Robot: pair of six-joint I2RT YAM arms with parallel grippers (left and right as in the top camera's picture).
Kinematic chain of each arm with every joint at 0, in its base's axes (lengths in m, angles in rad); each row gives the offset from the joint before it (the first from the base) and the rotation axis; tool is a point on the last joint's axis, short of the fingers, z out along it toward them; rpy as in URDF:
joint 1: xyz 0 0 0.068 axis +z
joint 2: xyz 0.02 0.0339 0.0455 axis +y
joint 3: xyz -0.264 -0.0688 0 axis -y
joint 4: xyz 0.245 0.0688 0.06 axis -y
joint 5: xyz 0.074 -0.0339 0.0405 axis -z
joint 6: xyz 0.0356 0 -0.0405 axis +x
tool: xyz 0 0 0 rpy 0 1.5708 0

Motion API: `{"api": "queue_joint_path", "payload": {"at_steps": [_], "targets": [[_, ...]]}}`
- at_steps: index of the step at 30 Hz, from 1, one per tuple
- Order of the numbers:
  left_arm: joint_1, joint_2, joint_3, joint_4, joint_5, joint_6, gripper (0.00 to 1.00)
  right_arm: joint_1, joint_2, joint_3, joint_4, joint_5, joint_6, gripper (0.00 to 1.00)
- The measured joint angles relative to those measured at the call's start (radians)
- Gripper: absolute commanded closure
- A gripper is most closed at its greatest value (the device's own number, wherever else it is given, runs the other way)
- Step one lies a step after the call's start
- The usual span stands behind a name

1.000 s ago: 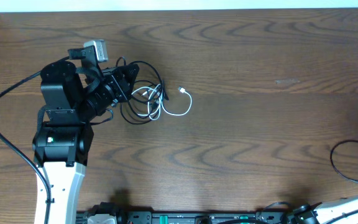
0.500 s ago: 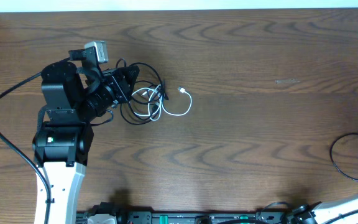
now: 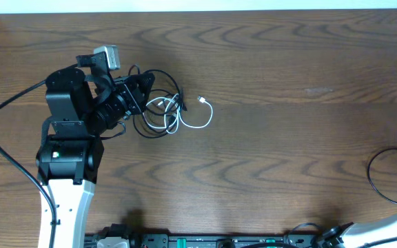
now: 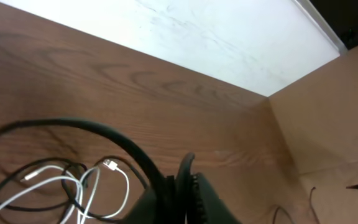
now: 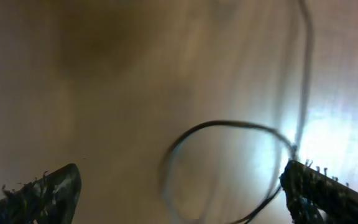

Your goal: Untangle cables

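A tangle of black and white cables [image 3: 163,111] lies left of the table's middle. The white cable's plug end [image 3: 202,100] sticks out to the right. My left gripper [image 3: 135,95] sits at the tangle's left edge. In the left wrist view its fingers [image 4: 182,190] are shut on a black cable [image 4: 104,132] that arcs off to the left, with the white cable [image 4: 61,186] beneath. A separate black cable loop [image 3: 390,176] lies at the right edge. In the blurred right wrist view my right gripper [image 5: 179,186] is wide open above that loop [image 5: 229,127], holding nothing.
The left arm's thick black cable [image 3: 5,138] curves along the table's left side. A pale wall [image 4: 216,37] borders the far edge of the table. The right arm's base shows at the bottom right corner [image 3: 391,227].
The black loop at the right edge has shifted slightly and changed shape as the right arm moved. The left arm and the tangle have not moved.
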Motion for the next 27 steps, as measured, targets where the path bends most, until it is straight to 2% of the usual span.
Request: {"api": "queue_joint_path", "payload": {"at_steps": [2, 9, 14, 18, 23, 27], "targets": [[0.0, 0.0, 0.0, -0.001, -0.003, 0.006, 0.65, 0.041, -0.053, 0.0, 0.012, -0.027, -0.023, 0.01], [0.0, 0.0, 0.0, -0.027, -0.023, 0.035, 0.64, 0.264, -0.256, -0.024, 0.089, 0.002, -0.113, 0.01], [0.0, 0.0, 0.0, -0.033, -0.03, 0.047, 0.64, 0.448, -0.486, -0.217, 0.277, 0.043, -0.198, 0.01], [0.0, 0.0, 0.0, -0.046, -0.03, 0.055, 0.64, 0.525, -0.62, -0.402, 0.359, -0.007, -0.254, 0.01], [0.0, 0.0, 0.0, -0.048, -0.072, 0.076, 0.63, 0.615, -0.606, -0.58, 0.412, -0.142, -0.295, 0.01], [0.0, 0.0, 0.0, -0.063, -0.144, 0.077, 0.63, 0.724, -0.544, -0.653, 0.435, -0.246, -0.324, 0.01]]}}
